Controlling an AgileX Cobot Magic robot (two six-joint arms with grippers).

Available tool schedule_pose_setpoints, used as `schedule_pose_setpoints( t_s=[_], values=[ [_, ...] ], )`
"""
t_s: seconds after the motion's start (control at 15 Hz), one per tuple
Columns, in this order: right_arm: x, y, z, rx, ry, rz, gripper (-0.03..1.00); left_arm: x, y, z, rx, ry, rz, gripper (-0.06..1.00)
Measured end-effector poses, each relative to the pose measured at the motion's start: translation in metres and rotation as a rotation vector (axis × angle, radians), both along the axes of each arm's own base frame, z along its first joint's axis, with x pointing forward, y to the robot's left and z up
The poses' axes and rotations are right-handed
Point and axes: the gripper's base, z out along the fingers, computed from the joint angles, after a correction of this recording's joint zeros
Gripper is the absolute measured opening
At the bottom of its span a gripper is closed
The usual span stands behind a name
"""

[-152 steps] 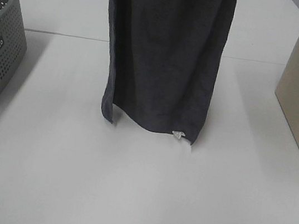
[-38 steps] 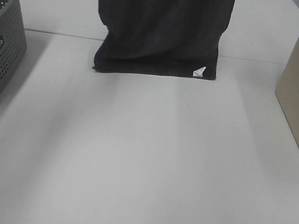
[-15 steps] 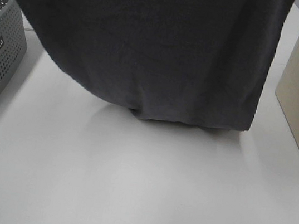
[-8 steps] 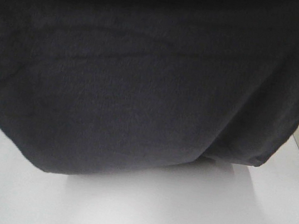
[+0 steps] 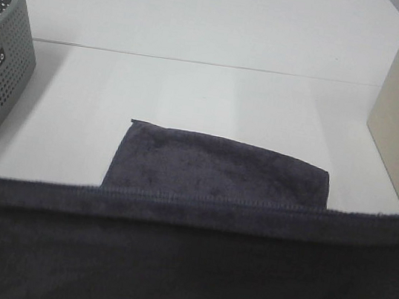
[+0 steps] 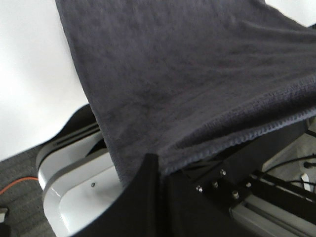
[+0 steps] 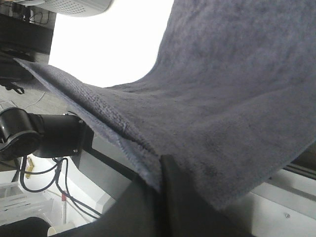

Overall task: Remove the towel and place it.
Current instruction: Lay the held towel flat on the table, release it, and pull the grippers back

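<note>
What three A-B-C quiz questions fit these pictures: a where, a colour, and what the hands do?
1. Where does the towel's far end lie? A. on the table B. in a sink C. on a shelf
2. What colour is the towel? A. white B. dark grey C. red
3. What do the left hand and right hand do? A. hang open B. pinch the towel C. hold a cup
Answers: 1 A, it lies flat on the white top. 2 B, charcoal in every view. 3 B, each is shut on the towel's edge.
</note>
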Motion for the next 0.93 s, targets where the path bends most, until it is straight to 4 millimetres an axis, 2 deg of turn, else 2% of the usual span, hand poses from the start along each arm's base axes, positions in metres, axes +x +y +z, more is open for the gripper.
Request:
schedule_pose_setpoints(
  t_s=[0.2,0.33,0.47,0.73,0.93],
  values=[
    [-0.001,-0.003,-0.029,-0.054,0.105,-0.032,0.02,-0.012,-0.003,-0.035,-0.046,0.103,-0.027,0.0],
    [-0.006,-0.005,-0.058,-0.081,0.21,-0.043,0.02,-0.02,-0.002,-0.056,-0.052,0.161,-0.035,0.0],
    [-0.01,-0.005,-0.074,-0.082,0.282,-0.053,0.02,-0.026,-0.001,-0.069,-0.053,0.193,-0.03,0.0],
    [-0.01,-0.005,-0.079,-0.082,0.293,-0.061,0.02,-0.026,-0.001,-0.074,-0.056,0.189,-0.021,0.0],
    [-0.002,-0.003,-0.084,-0.102,0.352,-0.055,0.02,-0.024,-0.001,-0.076,-0.05,0.2,-0.025,0.0]
  ],
)
